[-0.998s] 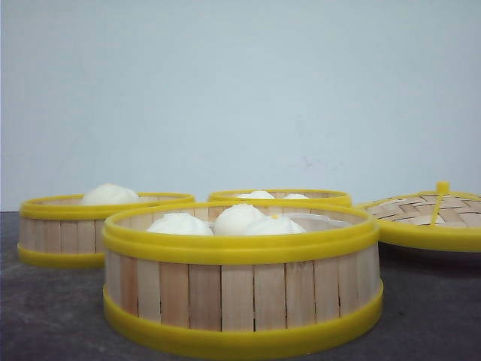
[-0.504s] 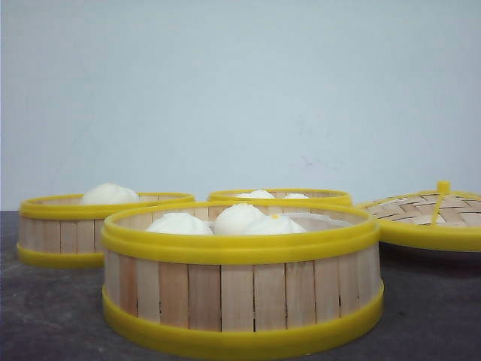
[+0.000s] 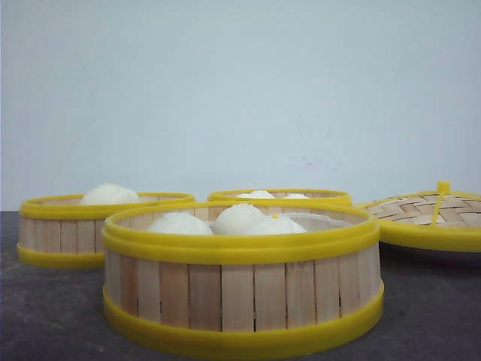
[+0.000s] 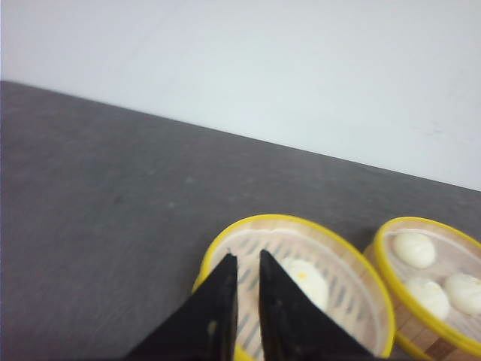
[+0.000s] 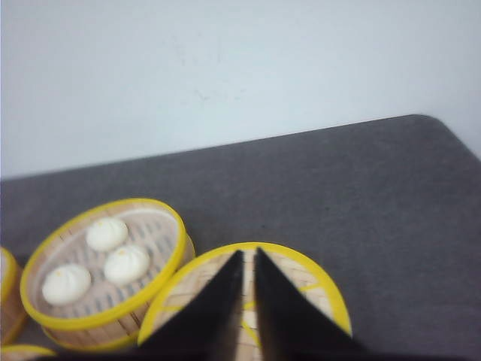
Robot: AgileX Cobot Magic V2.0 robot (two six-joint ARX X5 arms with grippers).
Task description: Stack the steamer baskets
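Observation:
Three steamer baskets stand on the dark table: a near one (image 3: 240, 301) holding three buns, a left one (image 3: 60, 235) with one bun, and a back one (image 3: 282, 197) behind the near one. My left gripper (image 4: 246, 259) hovers over the left basket (image 4: 301, 220), its black fingers (image 4: 218, 301) almost together with only a thin gap and nothing between them. A neighbouring basket (image 4: 379, 259) sits beside it. My right gripper (image 5: 248, 256) hangs above the woven lid (image 5: 316, 282), also shut and empty, with a bun-filled basket (image 5: 165, 267) alongside. Neither gripper shows in the front view.
The domed woven lid (image 3: 428, 226) with its yellow knob (image 3: 442, 188) lies at the right. White buns (image 3: 237, 218) sit inside the baskets. A pale wall rises behind the table. The table's rounded far corner (image 5: 432, 124) shows in the right wrist view.

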